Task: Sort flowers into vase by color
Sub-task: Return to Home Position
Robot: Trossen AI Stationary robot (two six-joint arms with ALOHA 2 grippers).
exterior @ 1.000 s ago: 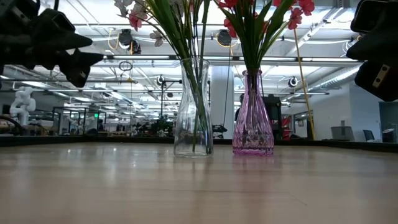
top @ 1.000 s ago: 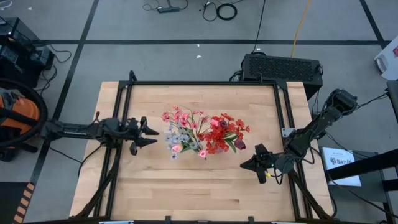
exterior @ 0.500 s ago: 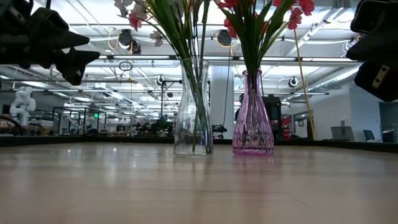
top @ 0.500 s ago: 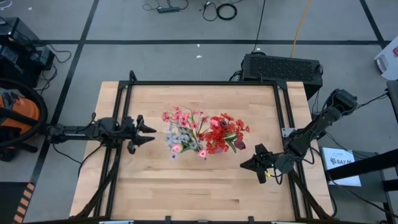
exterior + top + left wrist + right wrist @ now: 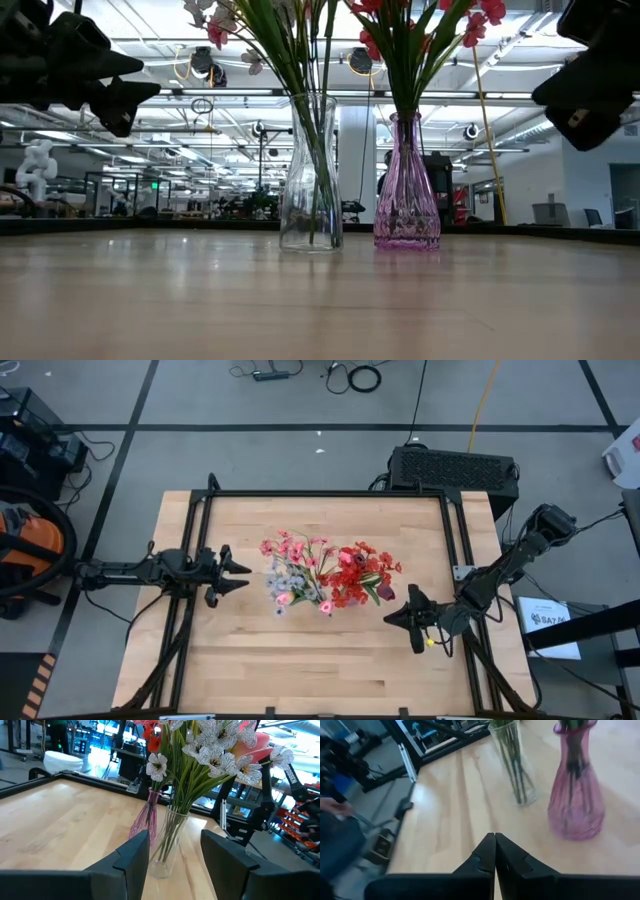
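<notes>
The flowers [image 5: 318, 568] stood in two bunches at the middle of the table [image 5: 330, 660]. None lay loose on the wood, so the sorting looked finished. The pink and pale blooms [image 5: 290, 575] filled the clear vase [image 5: 311, 190] on the left. The red blooms [image 5: 360, 573] filled the purple vase [image 5: 406, 190] just beside it on the right. The stems were upright and the heads spread until the two bunches met. With nothing left to carry, both arms hung clear of the vases, which suited a return to their rest poses. The left gripper [image 5: 246, 577] hovered to the left of the clear vase, its fingers [image 5: 132, 857] spread apart and empty, aimed at the bunch. The right gripper [image 5: 392, 617] hovered right of the purple vase and nearer, its fingers [image 5: 485, 852] pressed together on nothing.
</notes>
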